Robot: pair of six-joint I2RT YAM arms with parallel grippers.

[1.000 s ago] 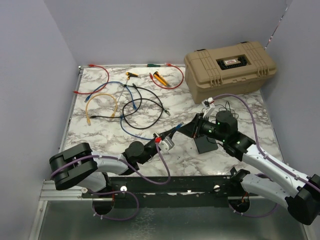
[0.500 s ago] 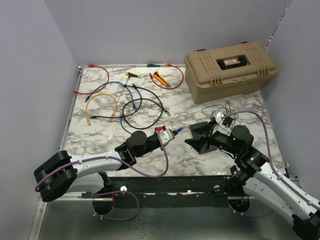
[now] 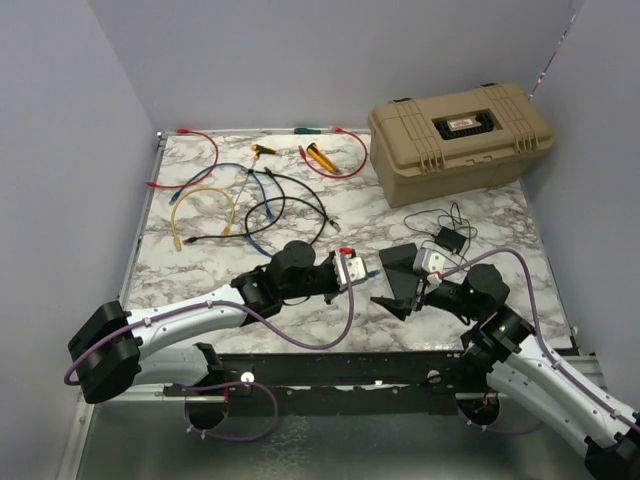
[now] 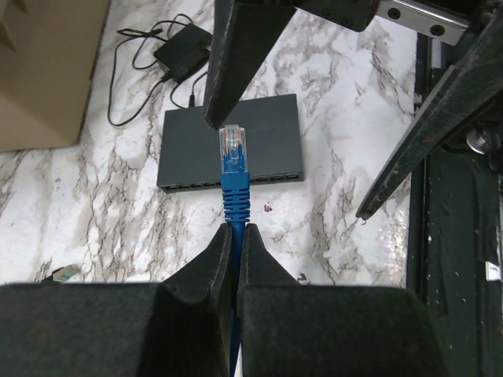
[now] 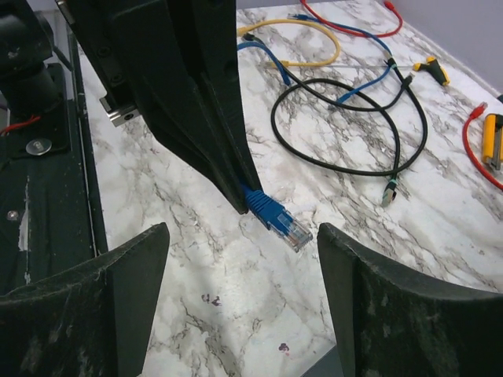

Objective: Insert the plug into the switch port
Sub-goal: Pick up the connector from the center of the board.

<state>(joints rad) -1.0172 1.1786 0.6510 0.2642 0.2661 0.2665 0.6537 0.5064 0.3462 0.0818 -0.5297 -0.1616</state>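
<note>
With the left claw (image 4: 233, 236) clamped just behind the blue plug (image 4: 233, 157) and the right claw (image 5: 242, 232) gaping apart, I am bringing the two claws together so that the right one can take hold of the plug.

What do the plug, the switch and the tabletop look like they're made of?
The plug: clear glossy plastic tip, see-through, with a blue, likely rubbery boot. The switch: matte dark-grey casing, no glare; metal or plastic, cannot tell. The tabletop: white with grey veins, faint sheen; marble or marble-look laminate.
</note>
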